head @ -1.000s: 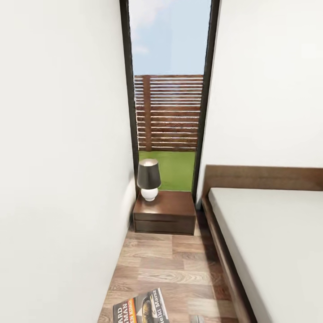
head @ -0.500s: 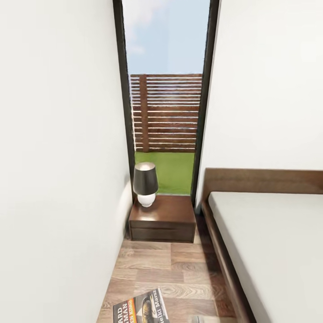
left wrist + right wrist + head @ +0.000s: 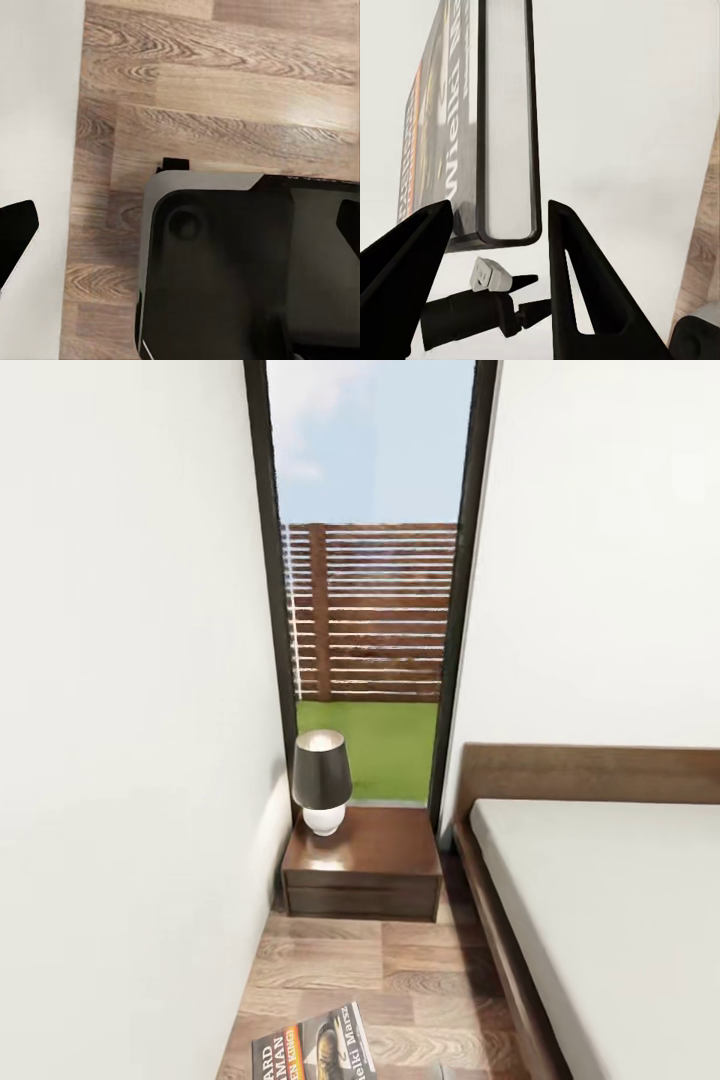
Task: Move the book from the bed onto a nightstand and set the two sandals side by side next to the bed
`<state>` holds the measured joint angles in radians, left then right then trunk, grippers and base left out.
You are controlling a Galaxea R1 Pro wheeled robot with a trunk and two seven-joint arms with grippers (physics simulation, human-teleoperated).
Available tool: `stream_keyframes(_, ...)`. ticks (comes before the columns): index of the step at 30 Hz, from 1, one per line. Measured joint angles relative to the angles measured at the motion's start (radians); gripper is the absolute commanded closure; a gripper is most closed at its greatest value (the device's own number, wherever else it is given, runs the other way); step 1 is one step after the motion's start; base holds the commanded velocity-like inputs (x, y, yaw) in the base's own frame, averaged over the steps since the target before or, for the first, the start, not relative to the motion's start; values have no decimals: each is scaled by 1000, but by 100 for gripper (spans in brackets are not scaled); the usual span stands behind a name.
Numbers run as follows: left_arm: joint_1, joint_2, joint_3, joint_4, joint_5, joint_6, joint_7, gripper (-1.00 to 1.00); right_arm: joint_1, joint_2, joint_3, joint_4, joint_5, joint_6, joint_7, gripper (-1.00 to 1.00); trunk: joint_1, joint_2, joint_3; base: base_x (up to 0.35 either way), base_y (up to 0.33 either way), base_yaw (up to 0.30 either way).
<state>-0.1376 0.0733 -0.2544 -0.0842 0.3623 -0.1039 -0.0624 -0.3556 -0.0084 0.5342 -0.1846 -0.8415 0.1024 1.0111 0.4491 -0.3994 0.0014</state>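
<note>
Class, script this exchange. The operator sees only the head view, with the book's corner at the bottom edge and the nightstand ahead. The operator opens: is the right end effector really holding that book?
Observer: Yes. In the right wrist view the book sits edge-on inside the right end effector, with one of its fingers on each side.
Operator: And the left end effector?
Observer: The left end effector is open, tips wide apart, holding nothing.
Operator: What lies beneath it?
Observer: Wood-plank floor, next to the robot's dark base.
</note>
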Motion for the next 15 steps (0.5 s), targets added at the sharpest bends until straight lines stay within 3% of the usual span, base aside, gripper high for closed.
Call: stream_keyframes(15,0,0,0,0,0,0,0,-100,0,1,0,0,0,0,0,100,0,0,0,294,-44,0)
